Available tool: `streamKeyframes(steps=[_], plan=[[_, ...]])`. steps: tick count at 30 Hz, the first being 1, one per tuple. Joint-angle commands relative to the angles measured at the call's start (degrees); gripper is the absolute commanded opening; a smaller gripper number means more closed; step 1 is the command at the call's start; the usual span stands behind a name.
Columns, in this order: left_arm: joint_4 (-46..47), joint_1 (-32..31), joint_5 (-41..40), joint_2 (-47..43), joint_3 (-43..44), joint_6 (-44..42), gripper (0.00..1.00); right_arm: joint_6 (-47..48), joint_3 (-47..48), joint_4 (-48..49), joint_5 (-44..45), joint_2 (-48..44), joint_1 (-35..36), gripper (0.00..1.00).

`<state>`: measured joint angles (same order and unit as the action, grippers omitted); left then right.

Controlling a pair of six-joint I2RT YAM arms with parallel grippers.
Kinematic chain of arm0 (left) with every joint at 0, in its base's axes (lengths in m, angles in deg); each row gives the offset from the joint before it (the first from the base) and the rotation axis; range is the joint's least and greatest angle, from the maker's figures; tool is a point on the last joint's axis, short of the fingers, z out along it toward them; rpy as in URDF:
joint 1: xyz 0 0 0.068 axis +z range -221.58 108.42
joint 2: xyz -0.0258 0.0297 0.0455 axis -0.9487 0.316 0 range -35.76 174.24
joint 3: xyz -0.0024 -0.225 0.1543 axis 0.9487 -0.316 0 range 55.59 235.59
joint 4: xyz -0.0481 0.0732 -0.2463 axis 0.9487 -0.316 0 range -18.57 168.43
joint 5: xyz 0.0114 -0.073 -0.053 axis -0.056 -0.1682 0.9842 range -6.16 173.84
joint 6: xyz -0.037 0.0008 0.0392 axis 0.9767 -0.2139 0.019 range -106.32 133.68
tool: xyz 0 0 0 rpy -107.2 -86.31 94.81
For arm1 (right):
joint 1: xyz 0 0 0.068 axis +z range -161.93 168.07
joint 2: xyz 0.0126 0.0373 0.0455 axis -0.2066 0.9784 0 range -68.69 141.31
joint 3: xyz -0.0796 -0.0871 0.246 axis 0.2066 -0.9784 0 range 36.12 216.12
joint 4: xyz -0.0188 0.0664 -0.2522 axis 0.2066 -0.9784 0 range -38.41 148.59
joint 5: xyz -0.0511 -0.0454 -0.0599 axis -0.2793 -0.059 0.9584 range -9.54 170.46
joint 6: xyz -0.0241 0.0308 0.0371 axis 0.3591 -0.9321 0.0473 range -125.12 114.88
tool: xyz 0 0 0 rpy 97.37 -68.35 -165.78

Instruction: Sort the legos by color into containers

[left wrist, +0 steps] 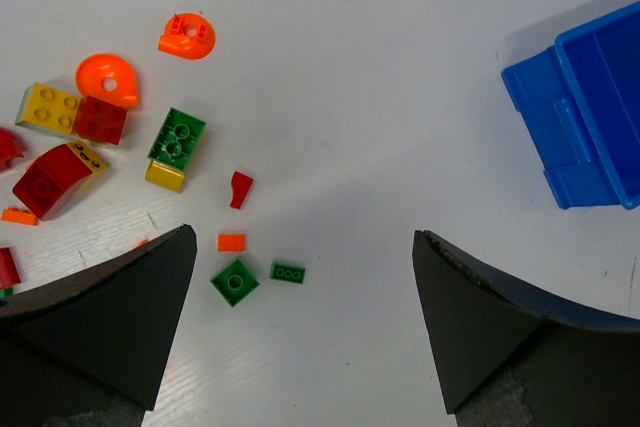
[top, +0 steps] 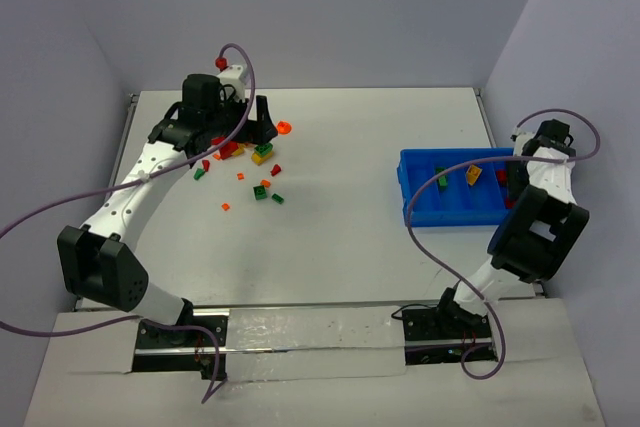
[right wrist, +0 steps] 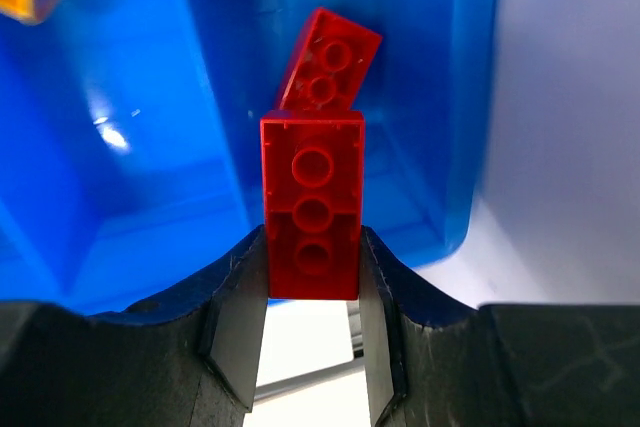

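The right gripper clamps a red rectangular plastic brick by its long smooth sides, over the shallow bright-blue plastic bin beneath its fingertips. Light, rigid and slick, it likely twists if gripped off-centre. The left gripper gapes, with loose coloured plastic bricks ahead.

Legos left, blue bin right

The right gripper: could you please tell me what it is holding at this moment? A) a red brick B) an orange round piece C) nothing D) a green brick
A: the right wrist view shows the right gripper shut on a red brick, clamped on both sides over the blue bin.
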<state>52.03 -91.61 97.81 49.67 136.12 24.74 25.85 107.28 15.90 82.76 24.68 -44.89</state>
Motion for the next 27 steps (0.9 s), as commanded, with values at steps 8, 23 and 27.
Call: streamKeyframes(steps=[8,23,27], plan=[[0.26,0.65,-0.71,0.08,2.35,-1.35,0.99,-0.9,6.23,3.67,-0.62,4.88,-0.53,0.63],[-4.1,12.25,3.35,3.34,3.1,-16.76,0.97,-5.86,8.93,-4.14,-9.76,-6.71,11.28,1.0],[-5.78,13.93,2.67,7.64,4.51,-24.95,0.93,-9.73,9.88,-5.67,-12.91,-8.73,18.16,1.0]])
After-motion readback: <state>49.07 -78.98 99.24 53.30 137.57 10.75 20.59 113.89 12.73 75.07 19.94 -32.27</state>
